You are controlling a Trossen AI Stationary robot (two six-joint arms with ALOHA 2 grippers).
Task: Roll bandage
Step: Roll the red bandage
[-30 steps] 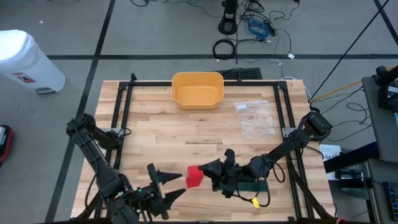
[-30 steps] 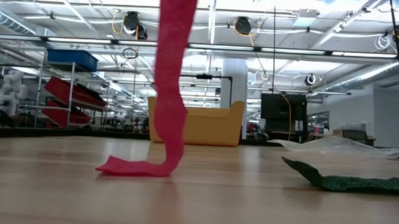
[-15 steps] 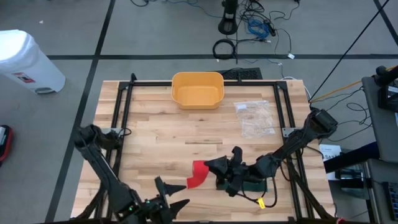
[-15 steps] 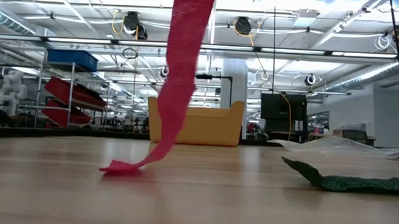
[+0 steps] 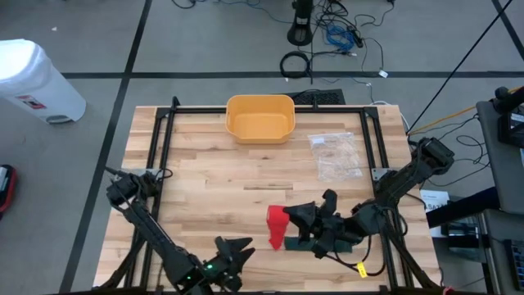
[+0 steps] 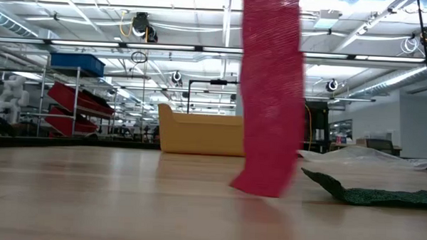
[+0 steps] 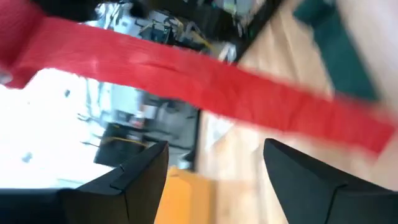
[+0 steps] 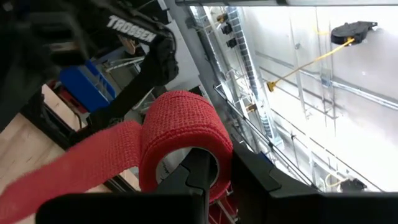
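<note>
Red bandage roll is pinched in the right gripper above the near half of the wooden table, right of centre; its loose tail hangs down to the tabletop beside a green cloth. Left gripper hovers at the near edge, fingers spread, holding nothing.

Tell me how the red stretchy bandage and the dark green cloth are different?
The red stretchy bandage hangs upright from its roll, which the right gripper holds above the wooden table; the dark green cloth lies flat on the wood. The bandage is a long narrow strip; so is the cloth. Both are soft fabric, close together near the table's front right.
</note>
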